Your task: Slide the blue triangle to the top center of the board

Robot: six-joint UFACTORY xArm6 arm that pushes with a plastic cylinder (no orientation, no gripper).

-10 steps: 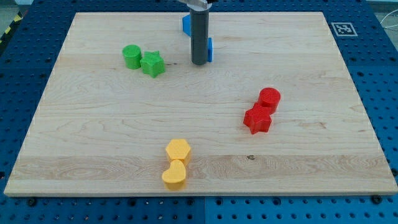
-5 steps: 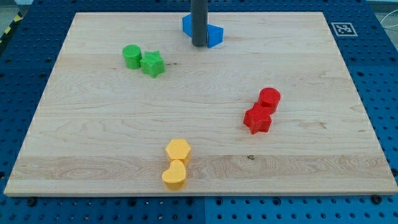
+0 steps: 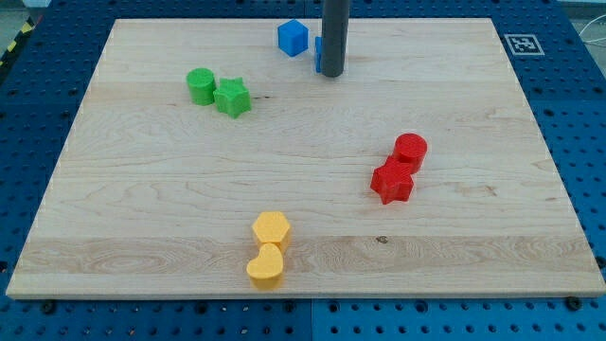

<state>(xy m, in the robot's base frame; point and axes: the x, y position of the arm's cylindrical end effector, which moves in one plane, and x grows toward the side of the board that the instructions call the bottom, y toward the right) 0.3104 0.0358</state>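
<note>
My tip (image 3: 330,73) stood near the board's (image 3: 142,237) top edge, a little to the view's right of centre; the arm carried no pincer, only the rod, so no spread or pinch could be reported. The blue triangle (image 3: 318,53) lay almost wholly hidden behind the rod, only a sliver showing at its left side, apparently touching or just beside the tip. A blue cube (image 3: 293,37) sat just to the view's left, apart from the rod. The step in hand appeared to be the final placing, the triangle seemingly already close to top centre. The next move probably called for a slight nudge leftward, if any, without disturbing the cube. Green, red and yellow blocks lay well apart.
</note>
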